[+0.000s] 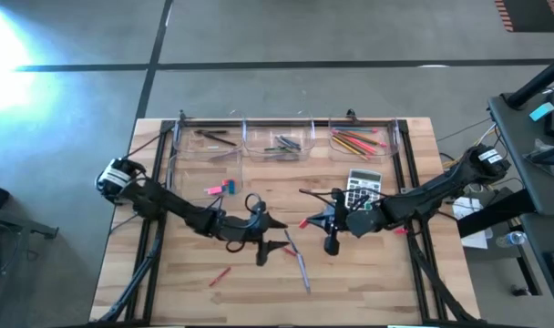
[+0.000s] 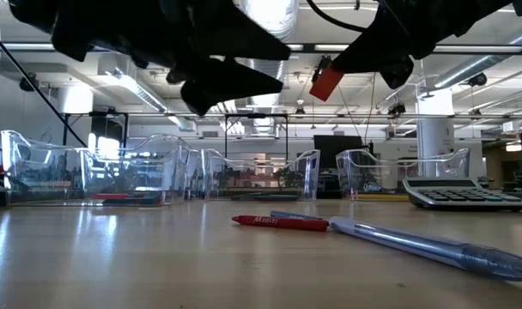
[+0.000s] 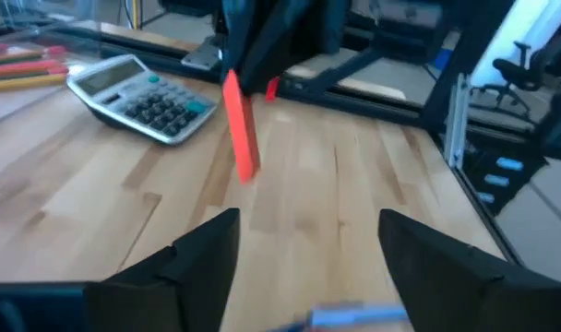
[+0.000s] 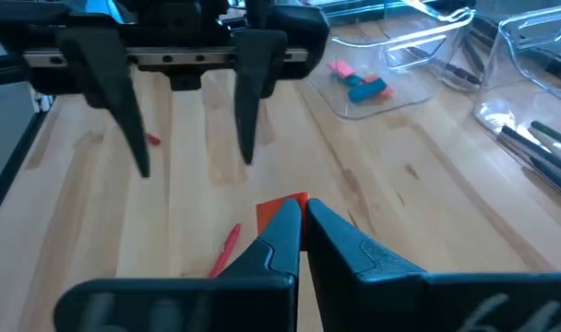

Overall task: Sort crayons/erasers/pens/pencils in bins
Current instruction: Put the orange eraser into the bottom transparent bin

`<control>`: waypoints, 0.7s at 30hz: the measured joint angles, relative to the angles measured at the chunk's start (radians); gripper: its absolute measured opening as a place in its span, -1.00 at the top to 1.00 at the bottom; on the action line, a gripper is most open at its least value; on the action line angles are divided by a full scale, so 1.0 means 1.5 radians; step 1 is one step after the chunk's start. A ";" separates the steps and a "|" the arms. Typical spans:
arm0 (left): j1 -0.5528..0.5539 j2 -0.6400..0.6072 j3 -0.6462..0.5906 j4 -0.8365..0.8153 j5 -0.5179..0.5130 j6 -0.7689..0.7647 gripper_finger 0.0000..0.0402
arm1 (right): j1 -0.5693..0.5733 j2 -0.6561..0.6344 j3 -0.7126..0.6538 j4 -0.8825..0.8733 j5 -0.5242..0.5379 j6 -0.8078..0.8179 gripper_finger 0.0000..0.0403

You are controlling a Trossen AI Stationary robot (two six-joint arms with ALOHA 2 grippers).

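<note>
My right gripper (image 4: pixel 302 201) is shut on a red eraser (image 3: pixel 241 129) and holds it above the table's middle (image 1: pixel 304 221). My left gripper (image 3: pixel 308 217) stands open and faces it from the table's left (image 1: pixel 275 232), a short way from the eraser, with nothing between its fingers. A red crayon (image 2: pixel 278 222) and a clear pen (image 2: pixel 415 240) lie flat on the wood. Three clear bins (image 1: pixel 277 141) along the far edge hold pens and pencils (image 1: pixel 359 141). Pink and blue erasers (image 4: pixel 354 81) lie in a fourth bin. My right gripper pinches the red eraser by its upper end (image 4: pixel 282 207) between its two fingertips. The fingers come from the table's right, slanting a little downward. The eraser juts out past the fingertips and slants down toward my left gripper, lifted clear of the table.
A grey calculator (image 1: pixel 364 182) lies just beyond my right gripper. More pens (image 1: pixel 300 264) and a red crayon (image 1: pixel 220 275) lie on the near half of the table. A black frame (image 1: pixel 405 173) runs along the table's sides.
</note>
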 joint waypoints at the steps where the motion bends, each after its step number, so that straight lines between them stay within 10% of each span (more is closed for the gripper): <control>1: 0.005 0.009 0.011 0.002 0.000 0.000 -0.25 | 0.000 0.000 0.000 0.000 0.000 -0.002 0.96; 12: 0.038 0.099 0.112 -0.002 -0.004 -0.002 -0.46 | 0.000 0.000 0.000 0.014 -0.013 -0.008 0.96; 21: 0.040 0.100 0.121 -0.001 -0.004 -0.001 0.17 | 0.000 0.001 0.000 0.014 -0.016 -0.008 0.96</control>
